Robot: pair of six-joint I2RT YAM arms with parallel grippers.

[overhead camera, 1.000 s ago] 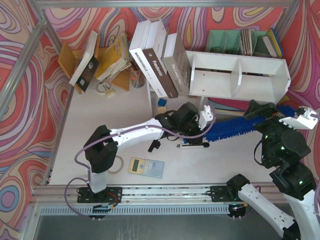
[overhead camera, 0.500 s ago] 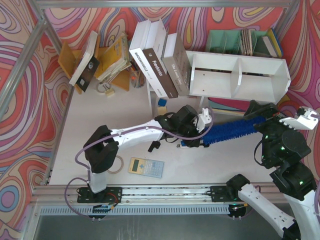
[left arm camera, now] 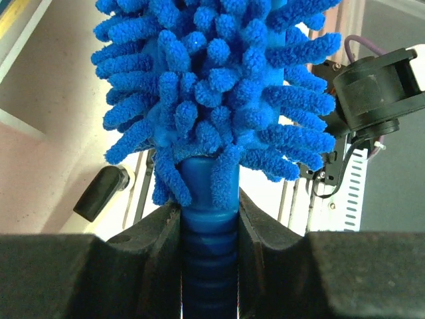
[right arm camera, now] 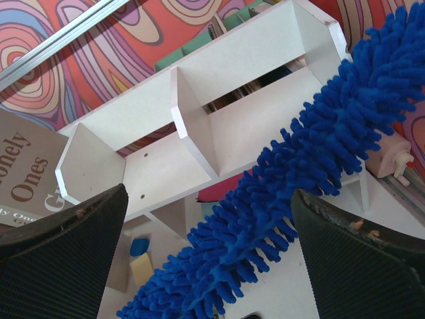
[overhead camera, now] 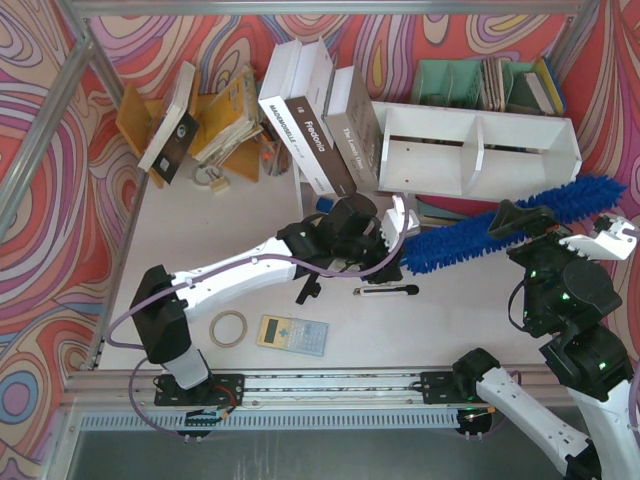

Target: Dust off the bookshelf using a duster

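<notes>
The white bookshelf [overhead camera: 470, 150] stands at the back right; it also shows in the right wrist view [right arm camera: 219, 100]. My left gripper [overhead camera: 398, 228] is shut on the handle of the blue duster [overhead camera: 510, 222], holding it raised and slanting up to the right just in front of the shelf's lower edge. In the left wrist view the black fingers [left arm camera: 159, 239] clamp the ribbed blue handle [left arm camera: 209, 259] below the fluffy head [left arm camera: 219, 86]. My right gripper [overhead camera: 590, 240] is open and empty; the duster [right arm camera: 299, 199] passes in front of it without touching.
Books [overhead camera: 315, 125] lean left of the shelf, a green file organiser [overhead camera: 480, 85] behind it, a yellow book rack [overhead camera: 215, 125] at back left. A black-and-white utility knife, a calculator [overhead camera: 293, 334], a tape roll [overhead camera: 228, 326] and small blocks [overhead camera: 324, 208] lie on the table.
My left gripper has lifted the duster higher and swung its head up and to the right, toward the shelf front. The utility knife now lies uncovered. The right arm has not moved.
</notes>
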